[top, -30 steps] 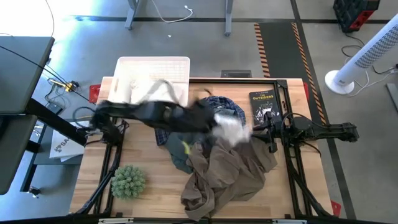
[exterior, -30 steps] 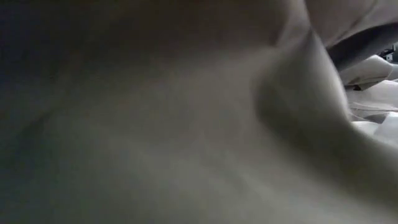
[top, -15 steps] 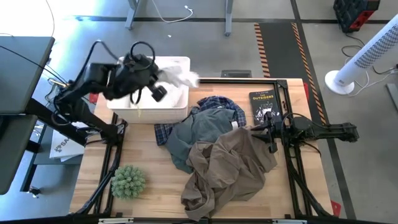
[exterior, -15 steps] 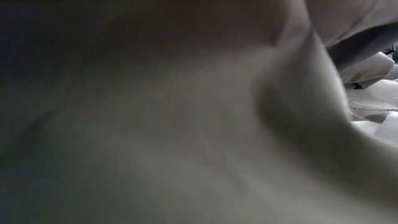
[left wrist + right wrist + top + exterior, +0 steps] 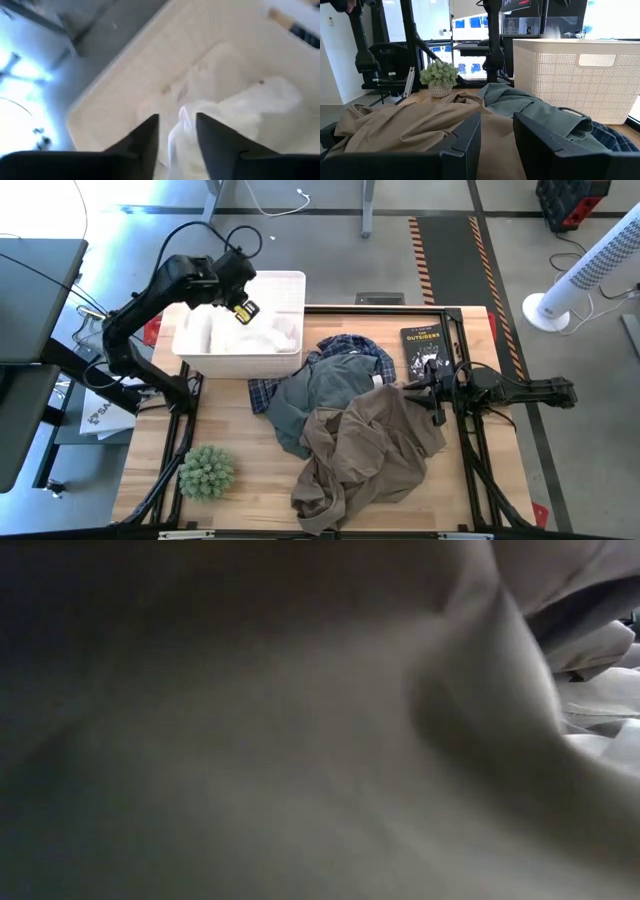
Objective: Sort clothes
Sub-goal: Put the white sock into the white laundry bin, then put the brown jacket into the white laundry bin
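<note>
The left gripper [image 5: 177,131], jaws now parted, has dropped the white garment [image 5: 262,337] into the basket [image 5: 293,281]. One garment is sorted. The right gripper [image 5: 496,131] waits open beside the pile [image 5: 350,430].

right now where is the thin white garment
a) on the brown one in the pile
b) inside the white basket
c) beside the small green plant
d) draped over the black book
b: the high view shows the thin white garment lying inside the white basket, with the left gripper above it, fingers apart and the cloth between them in the left wrist view.
</note>
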### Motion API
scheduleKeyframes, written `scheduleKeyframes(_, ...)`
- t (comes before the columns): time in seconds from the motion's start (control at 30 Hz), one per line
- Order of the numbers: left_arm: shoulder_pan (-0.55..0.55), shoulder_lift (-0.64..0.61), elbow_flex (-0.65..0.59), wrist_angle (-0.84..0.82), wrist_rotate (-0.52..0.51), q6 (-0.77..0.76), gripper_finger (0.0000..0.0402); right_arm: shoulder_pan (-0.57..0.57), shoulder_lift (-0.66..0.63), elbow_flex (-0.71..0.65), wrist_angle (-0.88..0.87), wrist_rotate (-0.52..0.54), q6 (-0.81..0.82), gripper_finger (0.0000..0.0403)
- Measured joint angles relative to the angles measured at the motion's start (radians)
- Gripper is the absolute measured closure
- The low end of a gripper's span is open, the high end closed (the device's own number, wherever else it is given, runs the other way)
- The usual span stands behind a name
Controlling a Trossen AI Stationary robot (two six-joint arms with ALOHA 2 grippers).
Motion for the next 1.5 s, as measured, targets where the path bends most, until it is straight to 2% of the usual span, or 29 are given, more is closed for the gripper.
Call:
scheduleKeyframes(0.13,0.059,0.000,-0.046,0.017,0.160,-0.001,0.0211,0.000,0.000,0.000,0.000,0.000,0.000,0.0291)
scheduleKeyframes(0.27,0.056,-0.001,-0.063,0.067,0.310,-0.025,0.0185,0.000,0.000,0.000,0.000,0.000,0.000,0.0291)
scheduleKeyframes(0.4,-0.034,-0.001,-0.063,0.215,0.466,-0.012,0.0186,0.000,0.000,0.000,0.000,0.000,0.000,0.0291)
scheduleKeyframes(0.53,-0.190,0.000,-0.063,0.389,0.525,0.053,0.0200,0.000,0.000,0.000,0.000,0.000,0.000,0.0291)
scheduleKeyframes(0.6,-0.278,0.004,-0.063,0.470,0.518,0.089,0.0206,0.000,0.000,0.000,0.000,0.000,0.000,0.0291)
scheduleKeyframes(0.7,-0.394,0.023,-0.063,0.575,0.447,0.115,0.0214,0.000,0.000,0.000,0.000,0.000,0.000,0.0291)
scheduleKeyframes(0.8,-0.471,0.060,-0.063,0.663,0.385,0.101,0.0217,0.000,0.000,0.000,0.000,0.000,0.000,0.0291)
scheduleKeyframes(0.9,-0.516,0.122,-0.063,0.725,0.382,0.039,0.0217,0.000,0.000,0.000,0.000,0.000,0.000,0.0291)
scheduleKeyframes(1.03,-0.551,0.234,-0.063,0.752,0.432,-0.074,0.0218,0.000,0.000,0.000,0.000,0.000,0.000,0.0291)
scheduleKeyframes(1.17,-0.579,0.375,-0.063,0.800,0.523,-0.127,0.0218,0.000,0.000,0.000,0.000,0.000,0.000,0.0291)
scheduleKeyframes(1.27,-0.605,0.474,-0.063,0.871,0.541,-0.137,0.0218,0.000,0.000,0.000,0.000,0.000,0.000,0.0291)
scheduleKeyframes(1.33,-0.631,0.529,-0.063,0.924,0.508,-0.128,0.0218,0.000,0.000,0.000,0.000,0.000,0.000,0.0291)
scheduleKeyframes(1.4,-0.656,0.579,-0.063,0.958,0.432,-0.132,0.0218,0.000,0.000,0.000,0.000,0.000,0.000,0.0291)
scheduleKeyframes(1.5,-0.682,0.644,-0.063,0.945,0.314,-0.224,0.0218,0.000,0.000,0.000,0.000,0.000,0.000,0.0291)
